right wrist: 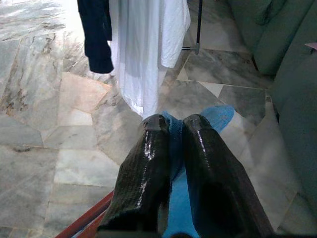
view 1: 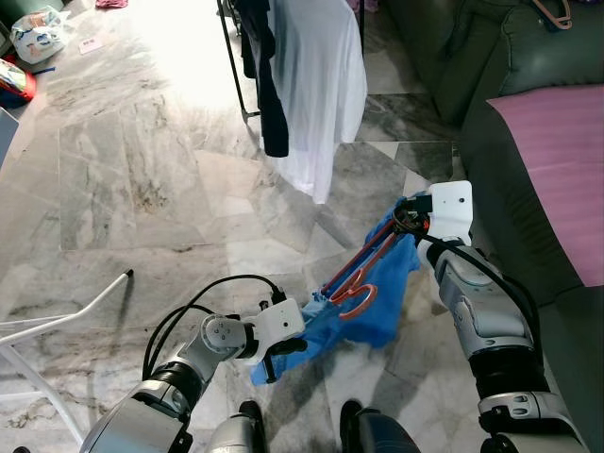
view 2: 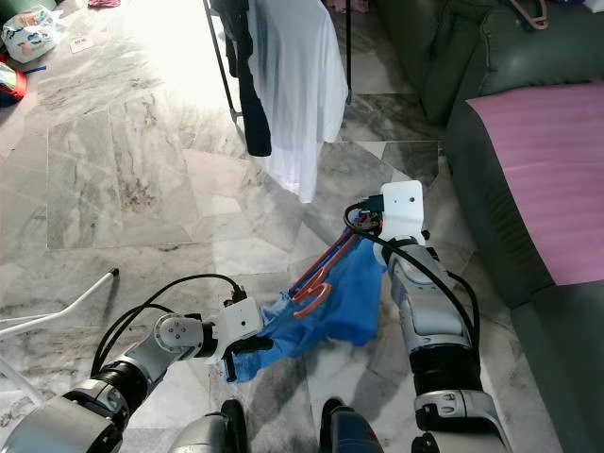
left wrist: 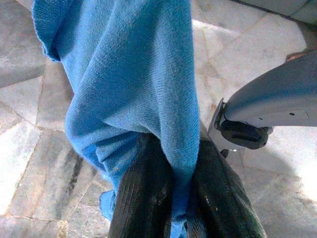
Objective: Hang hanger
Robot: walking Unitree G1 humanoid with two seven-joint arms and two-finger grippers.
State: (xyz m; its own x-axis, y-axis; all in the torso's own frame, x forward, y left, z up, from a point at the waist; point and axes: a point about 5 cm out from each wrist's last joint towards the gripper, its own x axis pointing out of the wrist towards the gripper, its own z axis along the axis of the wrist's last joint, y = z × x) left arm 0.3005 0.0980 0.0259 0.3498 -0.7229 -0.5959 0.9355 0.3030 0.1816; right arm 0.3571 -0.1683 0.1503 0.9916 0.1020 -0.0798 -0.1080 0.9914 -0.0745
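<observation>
Well above the marble floor, both grippers are clamped on the blue knit garment, left gripper near, right gripper farther, red plastic hanger between, so I'd keep it taut while carrying toward the far rack's white shirt.

Left arm: bent low across the front, its tool clamped on blue cloth. Right arm: raised forward, forearm reaching ahead, its tool pinched tight on blue cloth.

Garment between grippers, hanger on it.
</observation>
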